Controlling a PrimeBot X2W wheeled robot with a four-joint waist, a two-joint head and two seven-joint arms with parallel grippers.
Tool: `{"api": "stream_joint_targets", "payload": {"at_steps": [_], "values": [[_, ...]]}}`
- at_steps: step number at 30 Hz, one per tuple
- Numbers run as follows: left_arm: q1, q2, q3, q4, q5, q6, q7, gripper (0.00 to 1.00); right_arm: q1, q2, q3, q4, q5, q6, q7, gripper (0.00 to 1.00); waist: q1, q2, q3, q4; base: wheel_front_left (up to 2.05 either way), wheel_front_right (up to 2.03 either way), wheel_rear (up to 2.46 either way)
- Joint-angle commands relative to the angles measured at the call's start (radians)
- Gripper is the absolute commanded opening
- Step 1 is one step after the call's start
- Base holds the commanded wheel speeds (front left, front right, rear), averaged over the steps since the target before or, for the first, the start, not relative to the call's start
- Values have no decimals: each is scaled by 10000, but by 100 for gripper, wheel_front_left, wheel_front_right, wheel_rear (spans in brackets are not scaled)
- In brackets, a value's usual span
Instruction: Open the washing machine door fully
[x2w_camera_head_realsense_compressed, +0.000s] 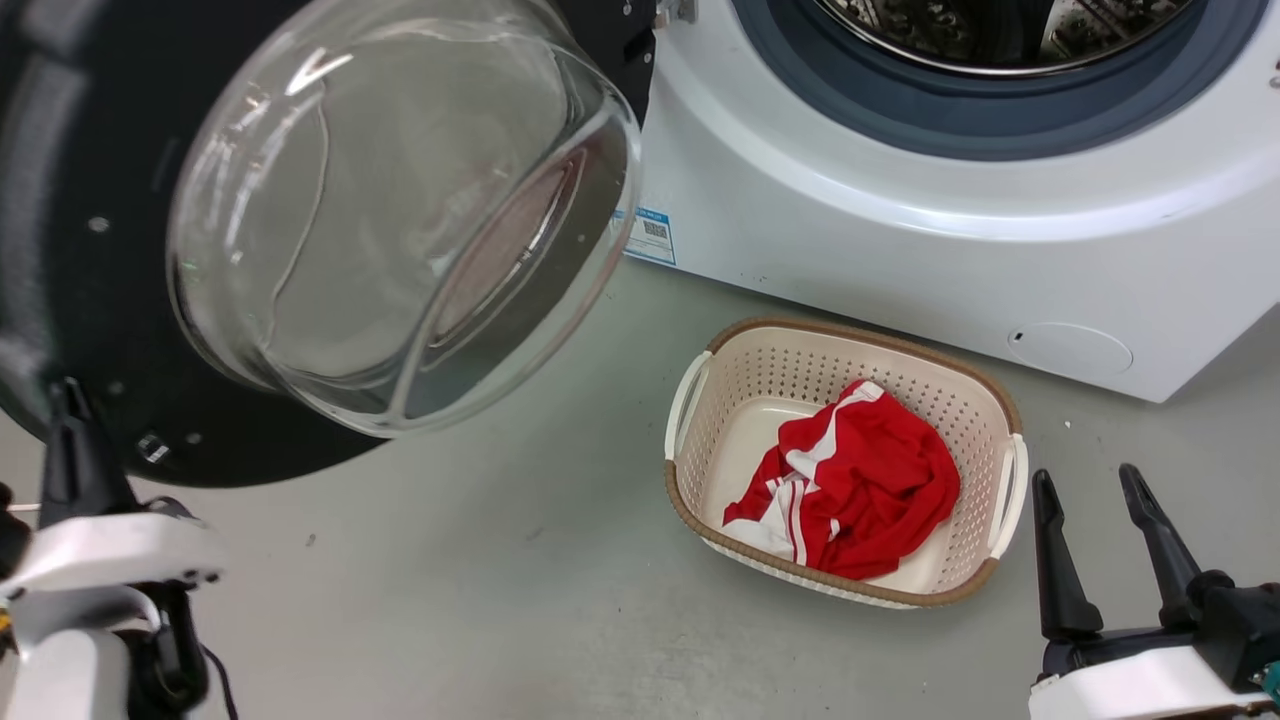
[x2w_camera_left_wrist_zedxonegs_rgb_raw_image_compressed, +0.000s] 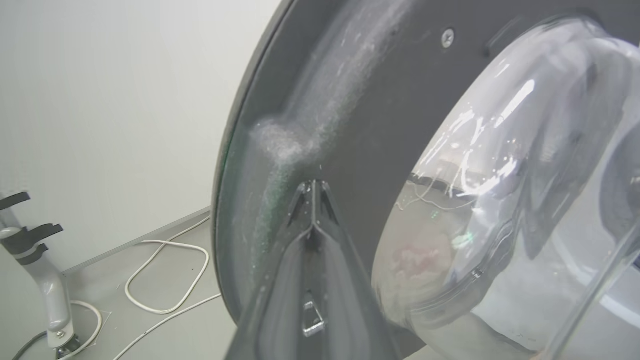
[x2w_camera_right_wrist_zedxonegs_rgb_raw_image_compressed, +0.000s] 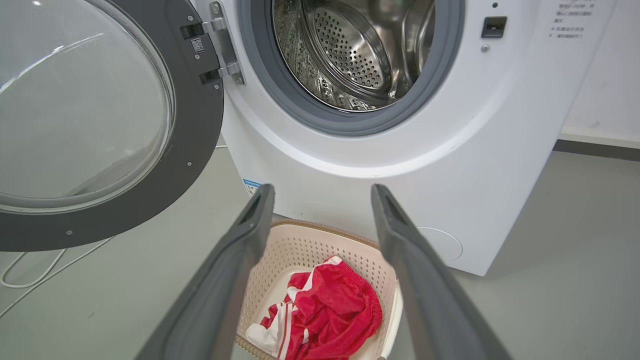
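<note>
my left gripper, fingers together, at the round black-rimmed glass door; right gripper spread, empty; blue-white sticker unreadable.

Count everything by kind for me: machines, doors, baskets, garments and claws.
washing machine: 1
washing machine door: 1
basket: 1
red garment: 1
claws, the left claw and the right claw: 2
Total: 6

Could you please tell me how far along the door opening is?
Done: the washing machine door stands swung well clear of the drum mouth. In hand: the left tool, shut, points at the door's dark inner rim. The right tool hangs open near the basket. Left: perhaps a last bit of swing.
</note>
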Motion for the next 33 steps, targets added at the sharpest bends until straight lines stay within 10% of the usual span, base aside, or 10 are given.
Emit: {"api": "stream_joint_targets", "payload": {"at_steps": [1, 17, 33], "values": [[-312, 108, 243, 392, -24, -114, -22, 0, -186, 18, 18, -54, -44, -7, 12, 100, -1, 0, 123, -76, 0, 0, 0], [-1946, 624, 1343, 3414, 251, -1170, 3, 0, -404, -49, 133, 142, 19, -7, -18, 100, -1, 0, 225, -413, 0, 0, 0], [773, -1535, 1284, 259, 2587, -1601, -24, 0, -163, 17, 152, 593, 104, -7, -428, 100, -1, 0, -1004, -1070, 0, 0, 0]]}}
